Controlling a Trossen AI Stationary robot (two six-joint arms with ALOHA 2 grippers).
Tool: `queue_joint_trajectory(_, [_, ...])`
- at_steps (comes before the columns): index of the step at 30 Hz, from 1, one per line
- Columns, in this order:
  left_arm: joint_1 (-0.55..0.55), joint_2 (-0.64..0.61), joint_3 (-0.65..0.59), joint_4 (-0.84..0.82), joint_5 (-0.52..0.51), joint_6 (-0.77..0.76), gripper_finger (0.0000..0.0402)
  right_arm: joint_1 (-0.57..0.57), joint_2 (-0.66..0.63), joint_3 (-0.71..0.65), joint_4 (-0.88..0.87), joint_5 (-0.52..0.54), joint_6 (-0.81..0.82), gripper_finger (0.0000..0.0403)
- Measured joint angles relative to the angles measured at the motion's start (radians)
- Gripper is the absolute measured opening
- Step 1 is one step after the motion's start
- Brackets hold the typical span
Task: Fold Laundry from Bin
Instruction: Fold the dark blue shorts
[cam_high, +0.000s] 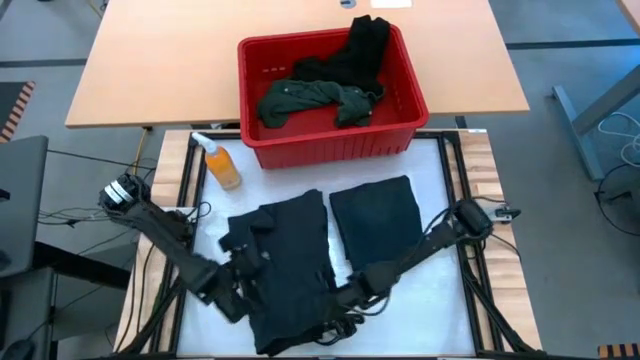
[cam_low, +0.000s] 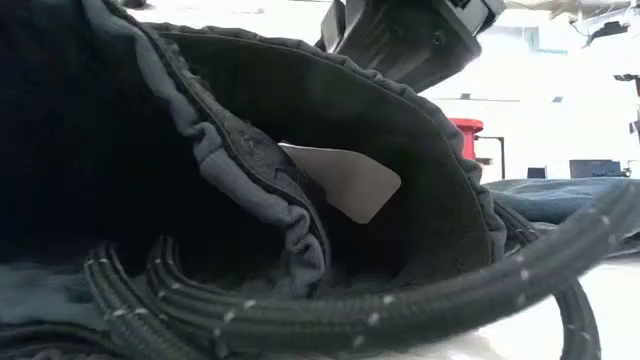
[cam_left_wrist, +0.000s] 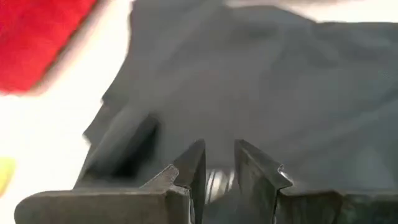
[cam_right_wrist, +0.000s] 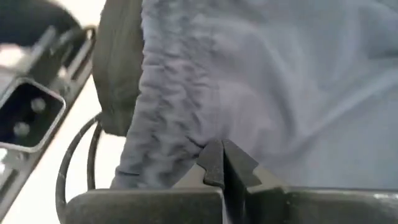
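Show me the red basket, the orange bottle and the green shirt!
red basket (cam_high: 330, 148): high view, on its slotted front wall.
orange bottle (cam_high: 222, 165): high view, on its body, beside the basket.
green shirt (cam_high: 300, 98): high view, on the crumpled cloth inside the basket.

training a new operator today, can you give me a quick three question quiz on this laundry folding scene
1. True or false: the bin is empty.
2. Multiple choice: what stands just outside the bin's left front corner? A) an orange bottle B) a white mug C) a blue box
3. Which gripper works at the near edge of the dark garment spread on the table, with its fingers shut?

Key
1. False: a dark green shirt and a black piece lie in it.
2. A, the orange bottle.
3. The right gripper, fingers shut on the cloth's bunched edge; the left gripper is over the same garment from the left.
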Motion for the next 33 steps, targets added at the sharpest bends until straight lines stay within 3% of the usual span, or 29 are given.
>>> queue_joint_trajectory(5, [0.214,0.000,-0.044,0.200,0.197,0.326,0.0075,0.005,-0.070,-0.137,0.230,0.051,0.080,0.0014])
queue_joint_trajectory(11, [0.394,0.000,-0.047,0.131,0.409,0.437,0.0075,0.033,-0.075,-0.153,0.261,0.086,0.116,0.0015])
queue_joint_trajectory(15, [0.450,0.000,-0.047,0.034,0.497,0.435,0.0075,0.060,-0.076,-0.153,0.259,0.107,0.116,0.0017])
queue_joint_trajectory(20, [0.476,0.000,-0.047,-0.082,0.431,0.400,0.0075,0.073,-0.076,-0.153,0.261,0.110,0.116,0.0017])
queue_joint_trajectory(24, [0.504,0.000,-0.047,-0.242,0.394,0.244,0.0075,0.072,-0.076,-0.153,0.269,0.130,0.116,0.0018])
queue_joint_trajectory(29, [0.506,0.000,-0.047,-0.435,0.512,0.103,0.0075,0.083,-0.076,-0.153,0.285,0.162,0.108,0.0018])
queue_joint_trajectory(33, [0.465,0.000,-0.047,-0.513,0.548,0.058,0.0075,0.085,-0.076,-0.153,0.293,0.162,0.096,0.0018])
